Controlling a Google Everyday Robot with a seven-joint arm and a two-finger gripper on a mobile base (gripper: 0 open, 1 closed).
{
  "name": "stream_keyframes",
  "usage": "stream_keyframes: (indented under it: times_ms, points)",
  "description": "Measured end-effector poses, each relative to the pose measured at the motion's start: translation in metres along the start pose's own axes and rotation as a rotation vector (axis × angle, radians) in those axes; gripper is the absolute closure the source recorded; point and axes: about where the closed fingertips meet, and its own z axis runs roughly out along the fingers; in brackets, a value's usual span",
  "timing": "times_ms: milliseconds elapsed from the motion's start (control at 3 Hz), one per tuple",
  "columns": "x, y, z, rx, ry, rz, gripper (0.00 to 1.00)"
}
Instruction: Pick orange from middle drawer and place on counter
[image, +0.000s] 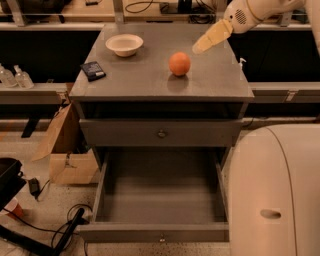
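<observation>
Flooring (45, 205) of pale speckled material spreads beneath the scene, with black cables (55, 227) trailing across it at lower left. Behind everything, a light tan workbench (100, 9) runs along the back wall and carries more cabling. A thick part of the robot's white arm (275, 190) fills the lower right corner, in front of the pulled-out drawer's right side.

At the centre stands a dark grey cabinet. Its top, the counter (150, 80), is a broad surface. Below it, a closed drawer front (120, 132) shows a small round knob (161, 133). Under that, the middle drawer (160, 190) is pulled fully out toward the camera, its deep box bare inside. A cardboard box (67, 155) leans against the cabinet's left side.

On the counter, a cream bowl (124, 44) sits at the back left. The orange (179, 63) rests upright on the counter, right of centre and well apart from the bowl. A small flat black object (93, 70) lies near the left edge.

The arm (250, 12) reaches in from the upper right. The gripper (197, 48) hangs above the counter's back right area, up and to the right of the orange and clear of it, grasping nothing; whether it is spread or closed does not show.
</observation>
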Motion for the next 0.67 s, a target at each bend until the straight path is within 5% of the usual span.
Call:
stream_keyframes:
  times_ms: [333,667]
  points:
    - [0.027,-0.013,-0.095,0.142,0.048,0.027,0.00]
    - [0.036,-0.009,-0.192,0.350,-0.009,0.040,0.00]
